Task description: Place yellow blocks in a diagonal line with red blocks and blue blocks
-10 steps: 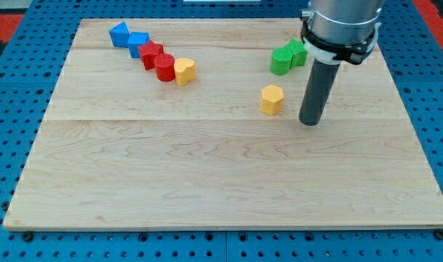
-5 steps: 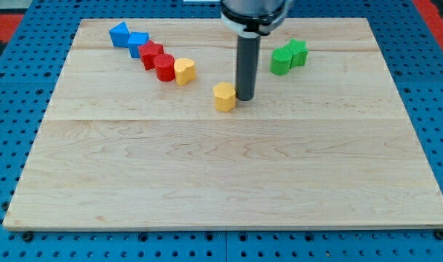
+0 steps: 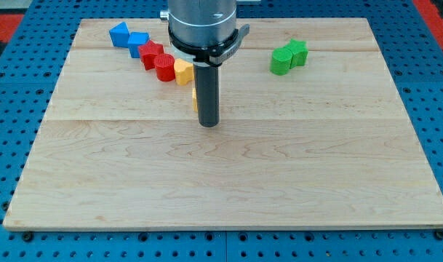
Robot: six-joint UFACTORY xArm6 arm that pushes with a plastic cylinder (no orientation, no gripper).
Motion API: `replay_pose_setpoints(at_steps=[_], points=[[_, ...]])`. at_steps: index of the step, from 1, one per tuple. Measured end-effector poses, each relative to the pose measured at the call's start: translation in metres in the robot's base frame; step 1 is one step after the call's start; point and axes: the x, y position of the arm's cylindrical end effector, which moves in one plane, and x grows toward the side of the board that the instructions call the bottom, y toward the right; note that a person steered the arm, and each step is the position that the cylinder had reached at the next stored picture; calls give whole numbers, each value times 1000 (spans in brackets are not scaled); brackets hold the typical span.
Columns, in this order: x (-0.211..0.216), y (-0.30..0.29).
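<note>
Two blue blocks (image 3: pixel 119 33) (image 3: pixel 139 41), a red star-like block (image 3: pixel 151 53), a red round block (image 3: pixel 165 67) and a yellow heart-shaped block (image 3: pixel 181 71) lie in a diagonal row at the view's upper left. A second yellow block (image 3: pixel 195 99) is almost hidden behind my rod; only a sliver shows at the rod's left edge, just below the row's lower end. My tip (image 3: pixel 209 124) rests on the board, just in front of that block, on its near side.
Two green blocks (image 3: pixel 281 60) (image 3: pixel 298 52) sit together at the view's upper right. The wooden board (image 3: pixel 221 182) lies on a blue pegboard surface.
My rod has swept from the view's right to the left, pushing the loose yellow block leftward from near the green blocks to just below the heart-shaped yellow block.
</note>
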Motion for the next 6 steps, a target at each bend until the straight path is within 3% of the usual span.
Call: replay_pose_setpoints(at_steps=[4,6], points=[[-52,-40],[-33,-23]])
